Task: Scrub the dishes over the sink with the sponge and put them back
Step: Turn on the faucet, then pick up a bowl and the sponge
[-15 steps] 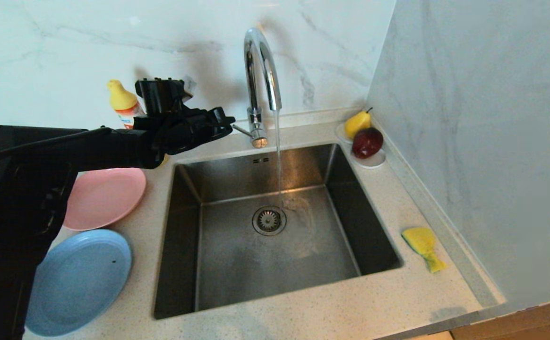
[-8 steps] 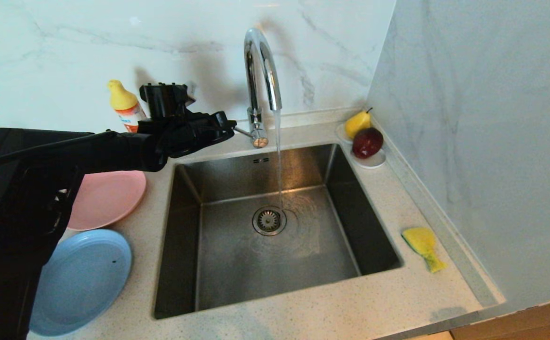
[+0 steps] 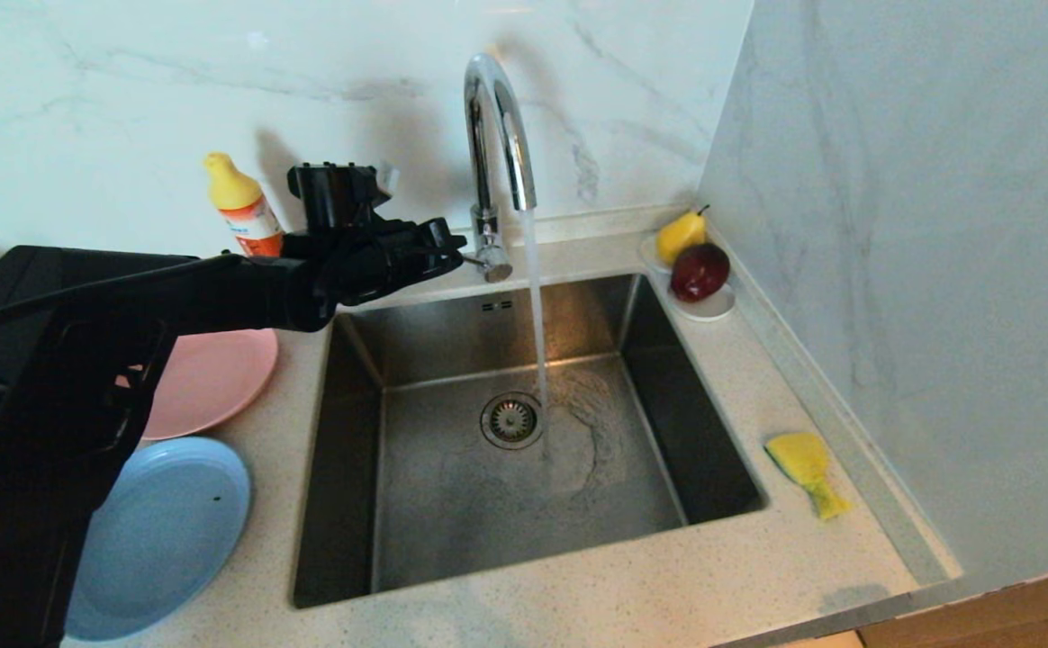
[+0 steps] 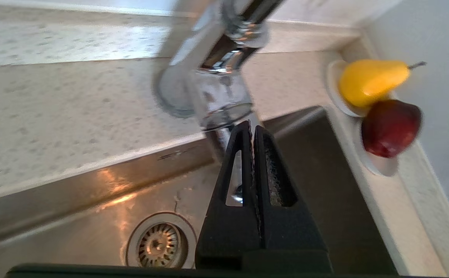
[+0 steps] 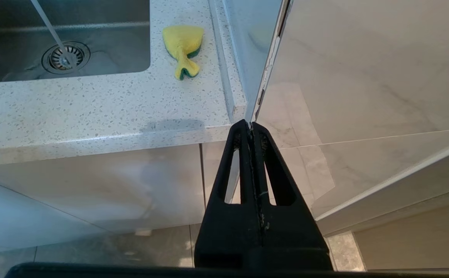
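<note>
Head view: left gripper [image 3: 454, 247] closed, nothing held, tips right at the lever of the tap [image 3: 495, 135] at the back edge of the sink [image 3: 452, 531]; contact with the lever can't be confirmed from here; water runs from the spout and hits the basin floor just right of the drain strainer [image 3: 512, 419]; pink plate [image 3: 218, 373] on the counter left of the sink, partly under the left arm; pale-blue plate [image 3: 168, 531] just in front of it, nearer the robot, rims close; bowl not visible; sponge [image 3: 808, 470] on the counter right of the sink, near the side wall, well apart from both plates; detergent bottle [image 3: 243, 211] against the back wall behind the arm; pear [image 3: 682, 234] and red apple [image 3: 700, 270] on a white saucer [image 3: 713, 310] in the back right corner.

Left wrist view: fingers pressed together, empty; tips just at the chrome tap base and lever, blurred; strainer and fruit in the background.

Right wrist view: right gripper [image 5: 251, 125] closed, empty, parked off the counter's front edge beside the cabinet front, floor tiles below; sponge lies on the counter past it.
</note>
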Robot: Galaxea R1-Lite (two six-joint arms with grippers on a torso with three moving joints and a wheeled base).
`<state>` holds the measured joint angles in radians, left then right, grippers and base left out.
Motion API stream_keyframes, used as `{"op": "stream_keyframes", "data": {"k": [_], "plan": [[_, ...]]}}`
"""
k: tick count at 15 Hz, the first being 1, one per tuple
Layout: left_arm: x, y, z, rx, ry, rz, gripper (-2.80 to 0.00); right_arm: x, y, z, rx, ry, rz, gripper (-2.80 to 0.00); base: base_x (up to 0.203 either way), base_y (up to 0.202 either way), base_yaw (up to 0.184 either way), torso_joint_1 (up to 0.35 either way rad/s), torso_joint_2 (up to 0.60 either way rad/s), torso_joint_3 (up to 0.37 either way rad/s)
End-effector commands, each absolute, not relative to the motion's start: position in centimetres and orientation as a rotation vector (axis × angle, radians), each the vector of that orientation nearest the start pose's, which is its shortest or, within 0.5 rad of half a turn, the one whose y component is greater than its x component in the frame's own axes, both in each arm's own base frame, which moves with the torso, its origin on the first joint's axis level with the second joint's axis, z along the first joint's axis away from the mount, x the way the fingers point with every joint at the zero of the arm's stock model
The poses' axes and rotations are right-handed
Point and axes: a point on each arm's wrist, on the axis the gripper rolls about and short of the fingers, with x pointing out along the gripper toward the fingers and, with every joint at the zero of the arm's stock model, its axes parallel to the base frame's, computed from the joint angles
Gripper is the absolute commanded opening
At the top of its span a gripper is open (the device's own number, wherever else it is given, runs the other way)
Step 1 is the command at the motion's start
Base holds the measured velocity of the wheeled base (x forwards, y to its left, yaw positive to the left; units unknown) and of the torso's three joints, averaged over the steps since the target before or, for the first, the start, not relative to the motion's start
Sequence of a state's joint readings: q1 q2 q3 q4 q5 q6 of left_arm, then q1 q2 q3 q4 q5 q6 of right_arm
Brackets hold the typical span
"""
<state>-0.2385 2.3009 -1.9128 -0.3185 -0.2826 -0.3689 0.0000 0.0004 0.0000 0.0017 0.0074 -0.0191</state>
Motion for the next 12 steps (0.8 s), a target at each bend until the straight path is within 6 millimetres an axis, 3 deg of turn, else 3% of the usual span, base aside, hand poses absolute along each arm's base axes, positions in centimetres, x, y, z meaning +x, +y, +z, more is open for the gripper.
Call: {"op": "stream_keyframes", "data": {"k": [1, 4, 8, 12], "plan": [[47.5, -12.4, 22.1, -0.364, 0.159, -0.483, -2.80, -2.3, 0.0, 7.5, -0.020, 0.001, 0.008, -2.80, 0.000, 0.000, 0.000, 0.000, 0.00, 0.000], [47.2, -12.2, 23.1, -0.365, 0.139, -0.479, -2.80, -2.3, 0.0, 7.5, -0.020, 0.002, 0.008, -2.80, 0.000, 0.000, 0.000, 0.000, 0.00, 0.000], [45.1, -10.4, 27.6, -0.369, 0.049, -0.468, -2.80, -2.3, 0.0, 7.5, -0.020, 0.001, 0.008, -2.80, 0.000, 0.000, 0.000, 0.000, 0.00, 0.000], [40.8, -8.8, 33.0, -0.370, -0.050, -0.367, -2.80, -2.3, 0.0, 7.5, -0.020, 0.002, 0.008, -2.80, 0.000, 0.000, 0.000, 0.000, 0.00, 0.000]]}}
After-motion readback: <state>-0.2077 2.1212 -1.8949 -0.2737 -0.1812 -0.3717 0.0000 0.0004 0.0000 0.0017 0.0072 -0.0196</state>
